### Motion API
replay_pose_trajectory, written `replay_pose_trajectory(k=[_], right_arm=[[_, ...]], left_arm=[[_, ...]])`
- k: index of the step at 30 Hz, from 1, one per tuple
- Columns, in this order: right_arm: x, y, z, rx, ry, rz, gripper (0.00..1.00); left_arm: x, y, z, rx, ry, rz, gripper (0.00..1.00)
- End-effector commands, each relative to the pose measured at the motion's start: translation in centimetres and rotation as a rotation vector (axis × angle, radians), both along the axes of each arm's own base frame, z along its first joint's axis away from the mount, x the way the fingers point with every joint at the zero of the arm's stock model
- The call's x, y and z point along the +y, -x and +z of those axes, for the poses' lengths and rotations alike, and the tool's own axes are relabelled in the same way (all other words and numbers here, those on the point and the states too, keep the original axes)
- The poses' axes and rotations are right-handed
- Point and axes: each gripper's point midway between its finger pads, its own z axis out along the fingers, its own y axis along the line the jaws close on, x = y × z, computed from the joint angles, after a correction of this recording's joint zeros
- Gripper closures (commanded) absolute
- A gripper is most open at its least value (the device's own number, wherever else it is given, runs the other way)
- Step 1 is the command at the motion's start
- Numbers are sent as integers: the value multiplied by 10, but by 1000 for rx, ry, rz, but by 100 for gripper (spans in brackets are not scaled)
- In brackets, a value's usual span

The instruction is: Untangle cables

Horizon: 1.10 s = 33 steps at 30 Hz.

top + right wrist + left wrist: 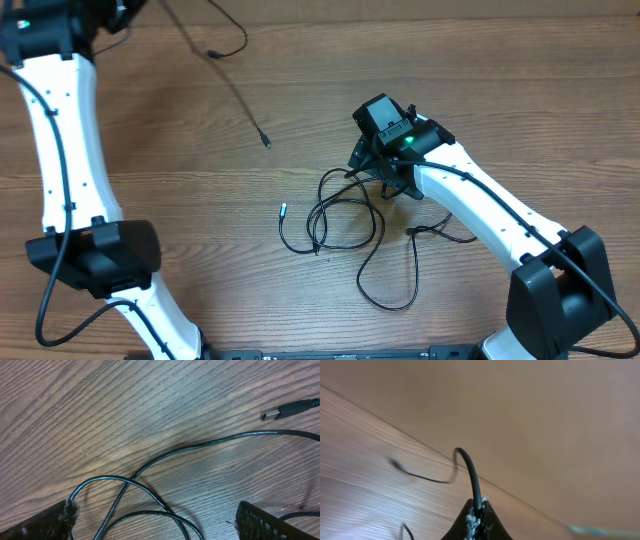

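Right hand hangs low over the tangle with its two sides wide apart, holding nothing. Several loops cross in the gap between them. The tangle lies on the counter, a loose heap of thin black cables just beside this hand. A metal-tipped plug lies off to one side of it.

Left hand is well away from the tangle, up at the counter's far corner. It is pinched together on a separate cord, whose free end lies apart from the tangle.

The main risk, as I judge it, is a grab that takes two or three strands at once. With loops crossing inside the gap, closing there and lifting would likely drag the whole tangle along or pull a crossing tight. A thin cord could also slip through the grip if caught near the tips. If the held cord is slack, a swing toward the tangle could drop it back across the loops.
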Motion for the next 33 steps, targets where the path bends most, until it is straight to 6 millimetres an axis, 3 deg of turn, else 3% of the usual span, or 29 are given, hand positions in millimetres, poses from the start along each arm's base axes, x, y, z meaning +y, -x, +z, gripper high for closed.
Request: replay_pose_trajectory(k=[1,2,3,4,6,7,8,9,14,20,27,29,33], right_arm=[[1,-1,8,-22,-12,2,0],[1,-1,8,-22,-12,2,0],[1,-1,8,-22,-12,2,0],[1,-1,8,-22,-12,2,0],[1,-1,8,-22,-12,2,0],[1,-1,8,-22,-12,2,0],[1,-1,8,-22,-12,2,0],[1,-1,8,-23,-12,2,0],[1,-1,8,-22,-12,2,0],[1,-1,8,-22,-12,2,0],[1,-1,8,-22,-12,2,0],[1,-1,8,-22,-12,2,0],[1,-1,8,-22,-12,2,0]], left_arm=[[73,8,-3,4,-166,141,96],[109,18,-11,43,-237,215,96],[128,25,-15,71,-277,259,96],[167,43,-27,147,-354,365,94],[197,61,-39,220,-389,454,75],[207,69,-47,249,-383,473,48],[214,75,-54,271,-366,483,14],[218,78,-62,289,-345,487,0],[214,87,-109,373,-232,416,0],[182,99,-165,504,-118,312,0],[152,117,-222,656,-115,230,7],[152,128,-247,737,-153,259,6],[162,145,-275,831,-222,323,0]])
